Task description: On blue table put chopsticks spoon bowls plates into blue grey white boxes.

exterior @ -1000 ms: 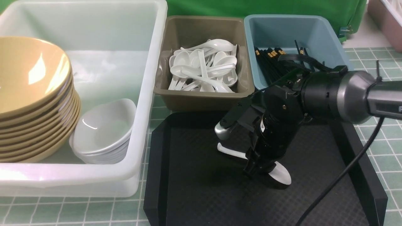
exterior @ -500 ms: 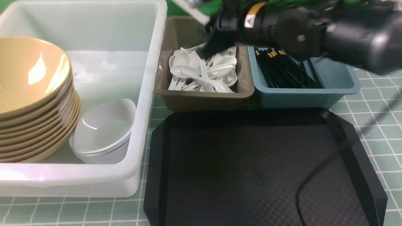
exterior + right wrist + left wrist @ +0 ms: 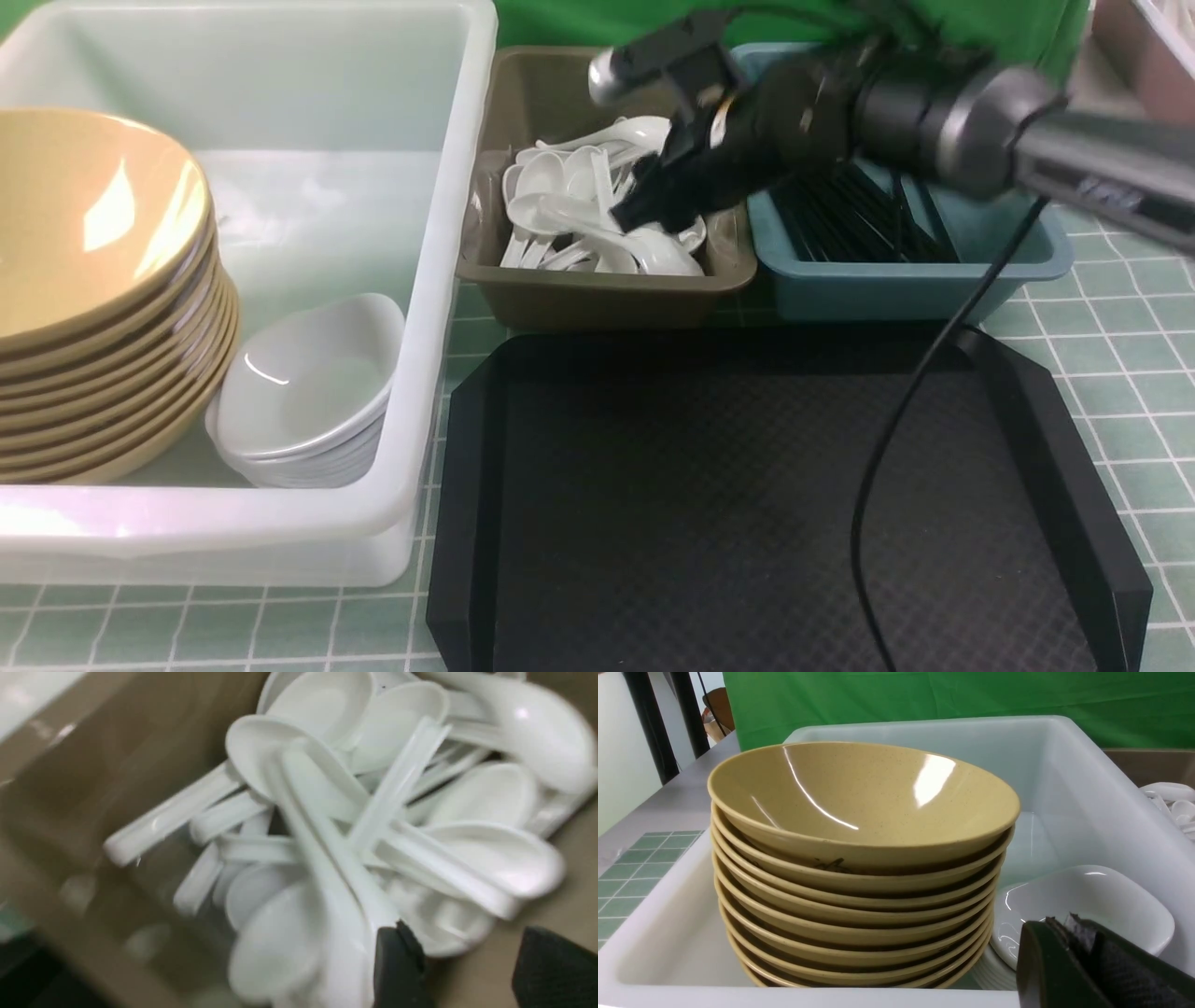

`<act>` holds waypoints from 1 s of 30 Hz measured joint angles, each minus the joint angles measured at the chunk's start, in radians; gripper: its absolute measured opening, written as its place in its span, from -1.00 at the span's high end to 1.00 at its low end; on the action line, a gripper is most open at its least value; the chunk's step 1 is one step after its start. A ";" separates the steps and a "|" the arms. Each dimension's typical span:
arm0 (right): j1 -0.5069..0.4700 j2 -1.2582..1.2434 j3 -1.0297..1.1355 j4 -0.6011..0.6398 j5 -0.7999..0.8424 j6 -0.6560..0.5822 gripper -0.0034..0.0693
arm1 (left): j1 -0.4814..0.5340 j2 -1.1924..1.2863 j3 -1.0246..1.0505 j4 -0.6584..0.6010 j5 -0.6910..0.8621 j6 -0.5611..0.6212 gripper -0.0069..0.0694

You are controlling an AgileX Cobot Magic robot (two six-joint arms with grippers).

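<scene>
While the bowls (image 3: 93,280) and plates (image 3: 303,392) sit stacked in the white tub (image 3: 439,280) at frame left, the right gripper (image 3: 625,140) hangs open and empty over the spoons (image 3: 597,215) in the grey box (image 3: 597,289), top center; chopsticks (image 3: 859,224) fill the blue box (image 3: 896,280) right.

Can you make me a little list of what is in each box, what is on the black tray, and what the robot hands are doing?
Big see-through white tub: stack of wide yellow bowls, stack of small white dishes
Grey-brown box: heap of glossy white soup spoons
Teal-blue box: thin black chopsticks
Black textured tray: nothing on it
Right gripper: open, over the spoons
Left gripper: shut, by the tub
</scene>
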 joint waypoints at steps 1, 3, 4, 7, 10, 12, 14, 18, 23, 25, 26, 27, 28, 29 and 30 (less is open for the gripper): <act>-0.003 -0.027 -0.023 -0.005 0.046 -0.027 -0.12 | 0.000 0.000 0.000 0.000 0.000 0.000 0.81; -0.011 -0.103 -0.055 -0.014 0.131 -0.068 -0.06 | 0.000 0.000 0.000 0.000 0.000 0.000 0.81; -0.018 -0.167 -0.072 -0.016 0.173 -0.092 0.03 | 0.000 0.000 0.000 0.005 -0.001 0.000 0.81; -0.032 -0.365 -0.078 -0.019 0.217 -0.123 0.30 | 0.000 0.000 0.000 0.022 -0.001 0.000 0.81; -0.045 -0.575 -0.052 -0.022 0.214 -0.132 0.56 | 0.000 0.000 0.000 0.027 0.000 0.000 0.81; -0.052 -0.685 -0.009 -0.023 0.199 -0.142 0.69 | 0.000 0.000 0.000 0.029 0.001 0.000 0.81; -0.054 -0.829 0.097 -0.027 0.162 -0.149 0.79 | 0.000 0.000 0.000 0.030 0.001 0.000 0.81; -0.054 -1.176 0.468 -0.049 -0.042 -0.141 0.81 | 0.000 0.000 0.000 0.030 0.009 0.000 0.81; -0.056 -1.529 1.020 -0.064 -0.398 -0.056 0.81 | 0.000 0.000 0.000 0.030 0.009 0.000 0.81; -0.056 -1.671 1.253 -0.064 -0.506 0.017 0.81 | 0.000 0.000 0.000 0.030 0.009 0.000 0.81; -0.056 -1.709 1.334 -0.064 -0.522 0.044 0.81 | 0.000 0.000 0.000 0.030 0.009 0.000 0.81; -0.056 -1.795 1.445 -0.065 -0.543 0.083 0.81 | 0.000 0.000 0.000 0.030 0.009 0.000 0.81; -0.056 -1.889 1.572 -0.065 -0.547 0.130 0.81 | 0.000 0.000 0.000 0.030 0.009 0.000 0.81; -0.056 -1.889 1.572 -0.065 -0.547 0.130 0.81 | 0.000 0.000 0.000 0.030 0.009 0.000 0.81; -0.056 -1.996 1.685 -0.065 -0.551 0.162 0.81 | 0.000 0.000 0.000 0.030 0.009 0.000 0.81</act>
